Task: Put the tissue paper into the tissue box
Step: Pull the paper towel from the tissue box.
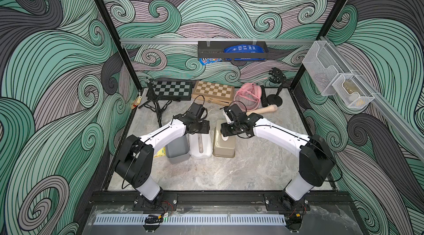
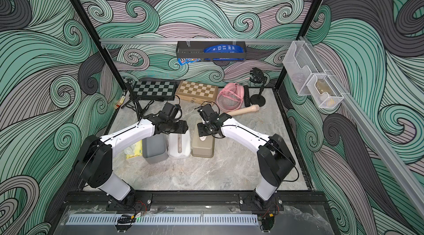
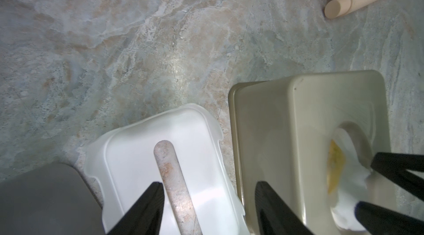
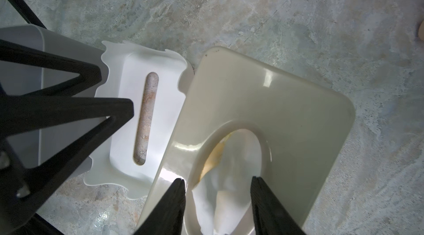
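A beige tissue box (image 1: pixel 223 150) (image 4: pixel 286 107) stands mid-table with an oval hole in its top. White tissue paper (image 4: pixel 229 176) (image 3: pixel 348 176) sticks up out of that hole. My right gripper (image 4: pixel 218 178) (image 1: pixel 226 134) hangs over the hole, open, with a finger on each side of the tissue tuft and not pinching it. Beside the box lies a white lid (image 1: pixel 195 147) (image 3: pixel 137 165) with a long slot. My left gripper (image 3: pixel 210 185) (image 1: pixel 198 130) is open and empty, above the lid's edge next to the box.
A grey open box (image 1: pixel 176 152) sits left of the lid, with a yellow tissue pack (image 2: pixel 134 151) beyond it under the left arm. Behind are a rolling pin (image 1: pixel 263 110), a pink mesh cover (image 1: pixel 249 96), two chessboards, a tripod (image 1: pixel 153 103) and a black stand (image 1: pixel 274 98).
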